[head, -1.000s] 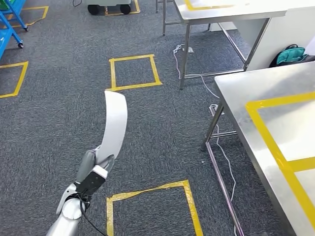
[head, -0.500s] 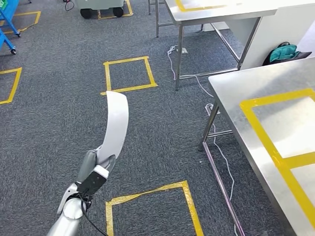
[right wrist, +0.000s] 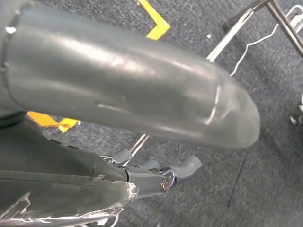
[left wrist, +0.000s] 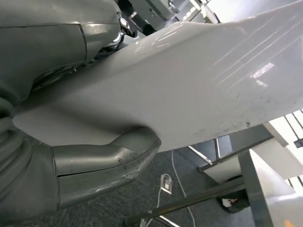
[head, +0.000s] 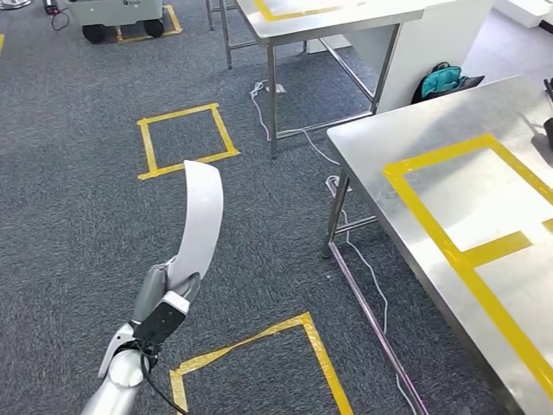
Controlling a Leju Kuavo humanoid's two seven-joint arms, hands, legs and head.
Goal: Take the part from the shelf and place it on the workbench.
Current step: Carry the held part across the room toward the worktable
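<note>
The part [head: 202, 216] is a long, curved white panel standing upright over the carpet at the lower left of the head view. My left hand [head: 160, 303] grips its lower end. In the left wrist view the white part [left wrist: 214, 80] lies across my left hand [left wrist: 107, 161], with the thumb pressed against its underside. The steel workbench [head: 371, 147], marked with yellow tape, stands to the right, apart from the part. My right hand [right wrist: 125, 104] hangs over the carpet with its thumb and fingers [right wrist: 171, 175] apart and nothing in them.
A second steel table [head: 326, 17] stands behind the workbench. A white cable [head: 294, 130] trails on the floor between their legs. Yellow tape squares [head: 182, 143] mark the grey carpet. A teal bag [head: 443, 82] lies by a white panel, and a wheeled cart [head: 111, 13] stands far left.
The whole picture has slid left, so the camera has turned right and more of the workbench shows. My left hand and the part keep their place in the picture.
</note>
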